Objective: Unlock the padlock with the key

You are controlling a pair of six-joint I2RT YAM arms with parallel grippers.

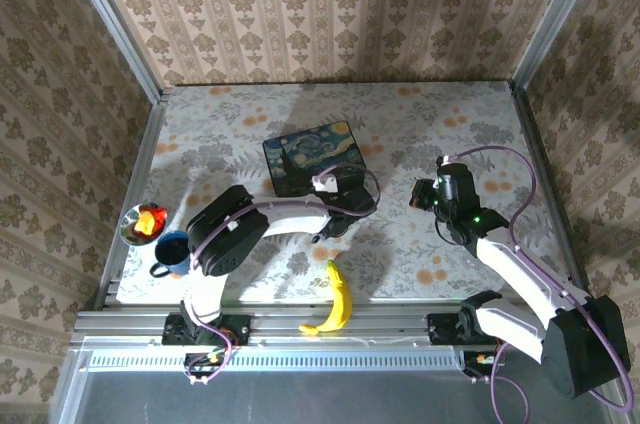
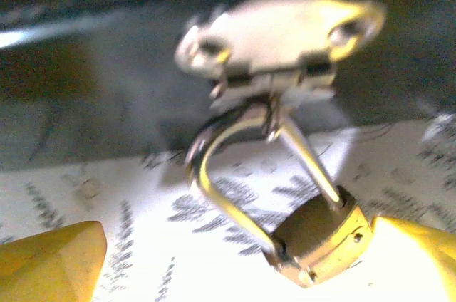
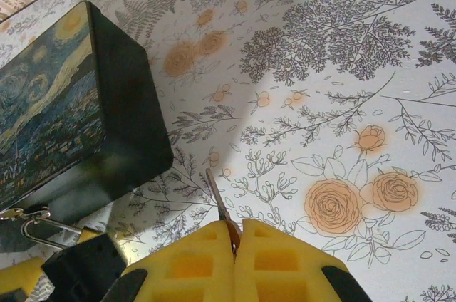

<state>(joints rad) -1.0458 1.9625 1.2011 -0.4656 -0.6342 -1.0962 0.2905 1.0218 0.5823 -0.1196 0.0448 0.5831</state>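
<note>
The padlock (image 2: 320,238) is dangling ungripped inside the wide-open left end effector (image 2: 239,248), so the key (image 3: 216,195), pinched by the right end effector (image 3: 235,234), is risking knocking it aside.

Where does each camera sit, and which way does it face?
Top external: above and behind the bases, looking down on the table and box; left arm and right arm show.
Left wrist: low, facing the padlock hooked on the clasp; its open fingers show.
Right wrist: low, looking across the table at the box; its fingers pinch the key.
Shared: both wrist views catch the shackle.
</note>
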